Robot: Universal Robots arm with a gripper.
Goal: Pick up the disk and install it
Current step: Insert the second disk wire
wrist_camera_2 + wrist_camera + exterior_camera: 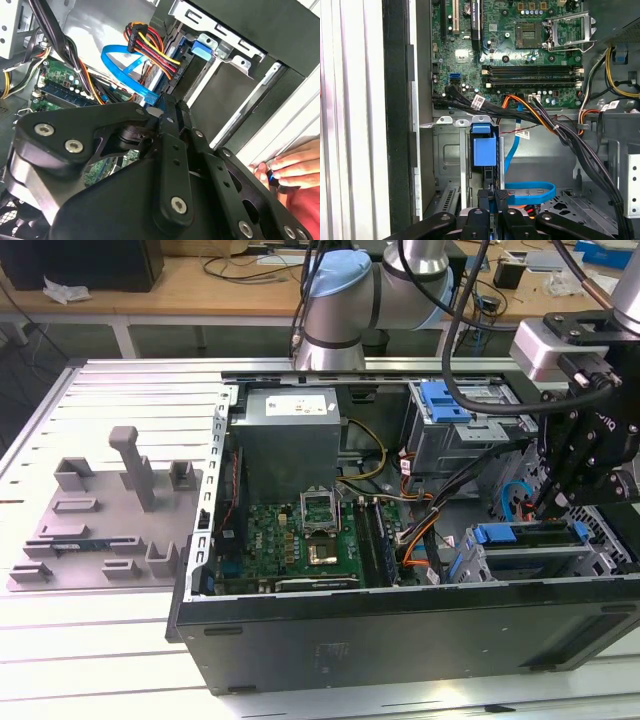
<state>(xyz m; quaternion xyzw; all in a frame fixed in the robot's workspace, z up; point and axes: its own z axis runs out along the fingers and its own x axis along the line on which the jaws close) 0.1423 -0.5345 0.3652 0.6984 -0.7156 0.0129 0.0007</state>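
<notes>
Inside the open computer case, at its corner on the exterior view's right, the gripper hangs just above the drive cage. Its jaws are nearly closed, most likely on something thin. The disk, in its blue carrier, sits in that cage, edged by the case wall. Cables crowd the cage's motherboard side. A hand rests outside the case wall.

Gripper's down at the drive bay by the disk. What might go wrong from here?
1. The blue data cable loops right beside the gripper and might snag on it.
2. A person's hand is close by, outside the case wall, so a pinch is possible.
3. The disk stands edge-on in a narrow bay, and a slight tilt may jam it.
</notes>
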